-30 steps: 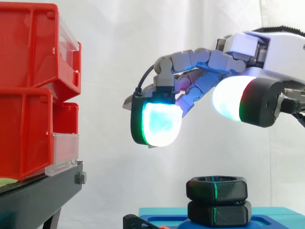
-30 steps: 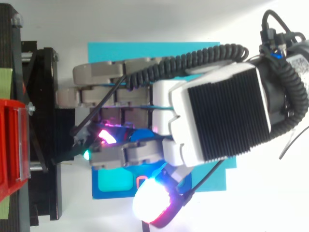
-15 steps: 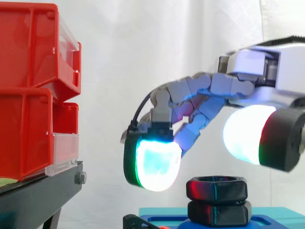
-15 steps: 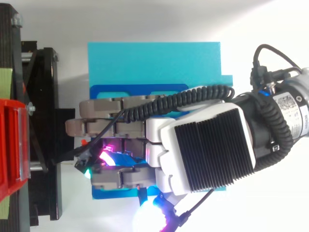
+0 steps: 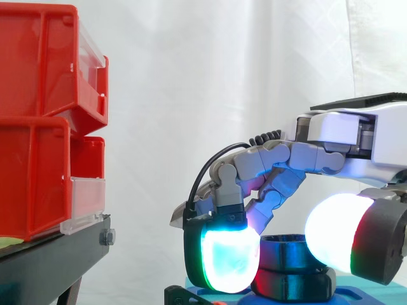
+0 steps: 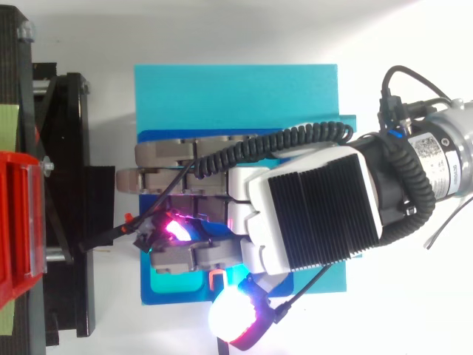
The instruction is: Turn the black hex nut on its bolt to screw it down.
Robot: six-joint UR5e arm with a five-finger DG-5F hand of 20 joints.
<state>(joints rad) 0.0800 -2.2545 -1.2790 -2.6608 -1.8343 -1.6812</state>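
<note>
black nut sits on its bolt, directly above a second black hex part, on the blue base. the hand reaches in from the right, low over the nut. whether it grasps the nut cannot be told. red bins stand at far left.

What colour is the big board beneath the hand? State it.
Turquoise; the board shows best in the top view.

Hand held low — palm facing down.
</note>
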